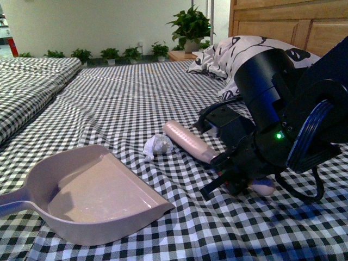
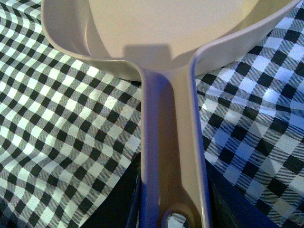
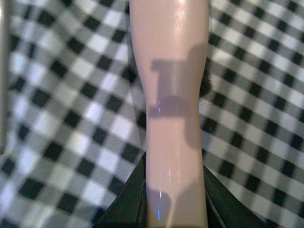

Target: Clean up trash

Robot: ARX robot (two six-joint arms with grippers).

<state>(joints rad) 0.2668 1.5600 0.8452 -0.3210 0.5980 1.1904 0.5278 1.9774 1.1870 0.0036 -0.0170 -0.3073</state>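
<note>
both grippers are clamped on tools: the right gripper [image 3: 173, 209] is pinched on the handle of a pink brush [image 1: 187, 140] (its far end touches the trash), and the left gripper [image 2: 173, 209] is pressed onto the dustpan [image 1: 95, 190] handle. the trash [image 1: 156, 145], a crumpled white wad, lies on the checkered bedsheet [image 1: 136, 92], just beyond the dustpan's open mouth. a printed pillow [image 1: 239, 51] rests far right.
</note>
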